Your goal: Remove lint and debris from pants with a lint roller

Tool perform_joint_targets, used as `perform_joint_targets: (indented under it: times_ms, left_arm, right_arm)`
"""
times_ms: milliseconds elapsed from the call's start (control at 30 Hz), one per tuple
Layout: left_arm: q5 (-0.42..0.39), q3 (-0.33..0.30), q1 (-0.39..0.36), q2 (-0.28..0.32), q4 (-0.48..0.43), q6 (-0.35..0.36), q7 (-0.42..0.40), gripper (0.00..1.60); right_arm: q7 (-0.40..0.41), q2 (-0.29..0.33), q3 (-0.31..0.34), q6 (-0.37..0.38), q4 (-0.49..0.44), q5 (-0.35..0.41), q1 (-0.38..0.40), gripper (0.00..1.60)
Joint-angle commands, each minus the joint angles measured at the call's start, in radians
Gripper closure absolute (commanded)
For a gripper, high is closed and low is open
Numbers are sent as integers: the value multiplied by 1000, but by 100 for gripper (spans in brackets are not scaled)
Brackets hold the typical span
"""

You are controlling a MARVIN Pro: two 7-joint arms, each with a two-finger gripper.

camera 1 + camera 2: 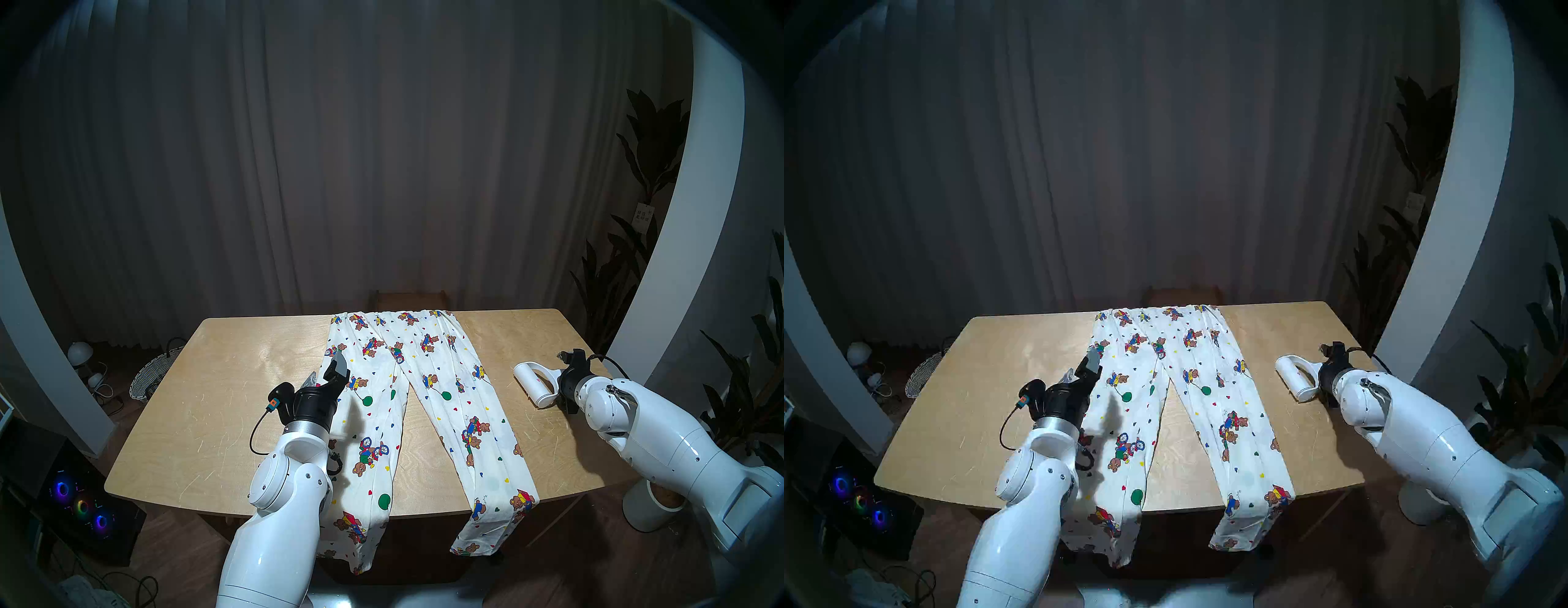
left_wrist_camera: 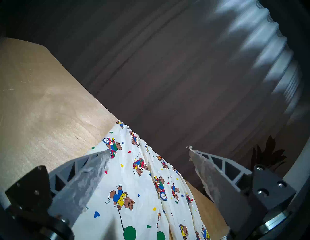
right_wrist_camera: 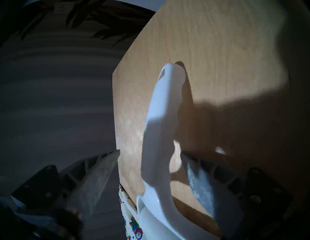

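Dark pleated curtains (image 1: 339,170) fill the background behind a light wooden surface (image 1: 233,382) with rounded corners. A potted plant (image 1: 653,140) stands at the right edge of the head view, and a woven basket (image 1: 148,378) sits on the floor at the left.

The pants (image 1: 445,382) lie flat along the centre of the surface. The waistband is at the far edge. The two legs spread apart toward the bottom of the frame, and both cuffs hang over the near edge.

The lint roller (image 1: 535,387) lies on bare wood at the right of the frame, well apart from the right trouser leg. Its white roll points toward the centre of the frame. Its handle points toward the right pincer (image 3: 151,151).

Right pincer state: the jaws stand apart on either side of the handle. In the right wrist view a gap of wood shows between each finger and the handle, so no clamping contact is visible. The roller (image 3: 159,134) rests on the surface (image 3: 218,50).

Left pincer (image 2: 148,149) state: jaws wide, nothing between them. It is raised above the left trouser leg, at centre left of the head view, and casts a shadow on the cloth. In the left wrist view the pants (image 2: 134,184) run diagonally below the fingers.
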Motion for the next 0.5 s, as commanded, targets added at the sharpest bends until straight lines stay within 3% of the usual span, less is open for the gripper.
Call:
perform_joint_targets:
  times_ms: [0,300,367,467]
  left_arm:
    - [-1,2,-8,3,-28,-4,-14,0]
    - [-9,-2,-4,2,-24,-4,-18,0]
    - [-10,-2,-4,1,-22,-7,-21,0]
    - [-10,0,-3,5,-20,-6,-25,0]
  right_arm:
    - [-63,93,-24,-27,-88,5,-96,0]
    - [-66,209,10,-98,-234,45,-180,0]
    - [-15,235,19,-114,-262,19,-202,0]
    - [-1,272,44,-152,-318,-22,-227,0]
